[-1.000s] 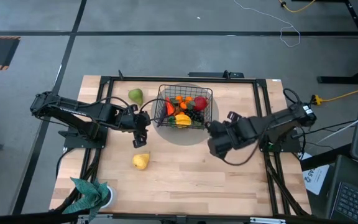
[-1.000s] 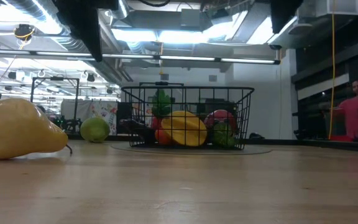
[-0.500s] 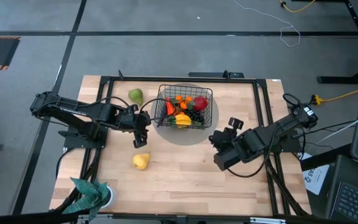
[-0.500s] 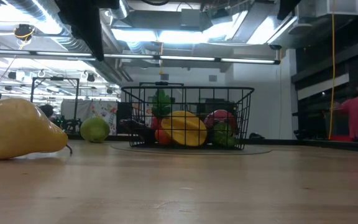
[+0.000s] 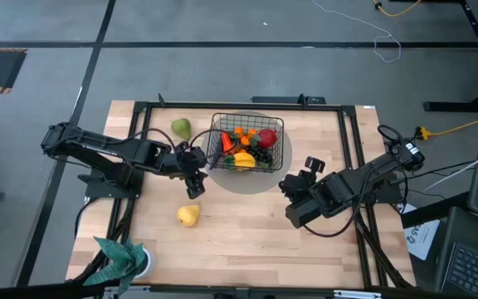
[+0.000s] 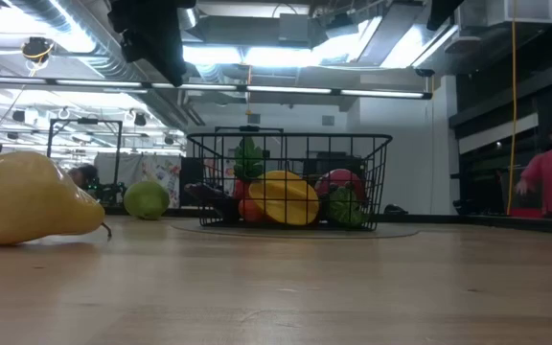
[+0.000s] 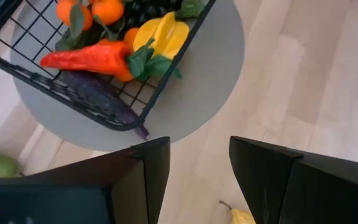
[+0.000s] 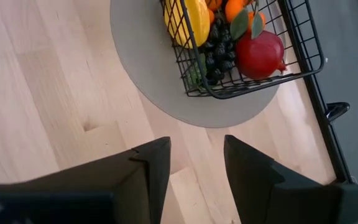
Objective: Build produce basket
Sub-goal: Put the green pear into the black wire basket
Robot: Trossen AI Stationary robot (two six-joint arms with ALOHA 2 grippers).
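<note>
Yellow pear (image 5: 188,216) lies stem toward basket (image 5: 247,146), mid-table; left gripper (image 5: 193,184) w/ fingers apart between; right gripper (image 5: 293,184) also unclenched.

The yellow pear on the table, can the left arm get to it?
Probably yes. The yellow pear lies alone on bare wood, just in front of the left gripper, whose jaws are open and empty. Nothing stands between them; the basket sits off to the side.

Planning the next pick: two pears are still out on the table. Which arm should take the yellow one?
Left, probably. The left pincer hangs open above the table just beyond the yellow pear, beside the basket. The right pincer, also open and empty, sits across the table on the basket's other side.
</note>
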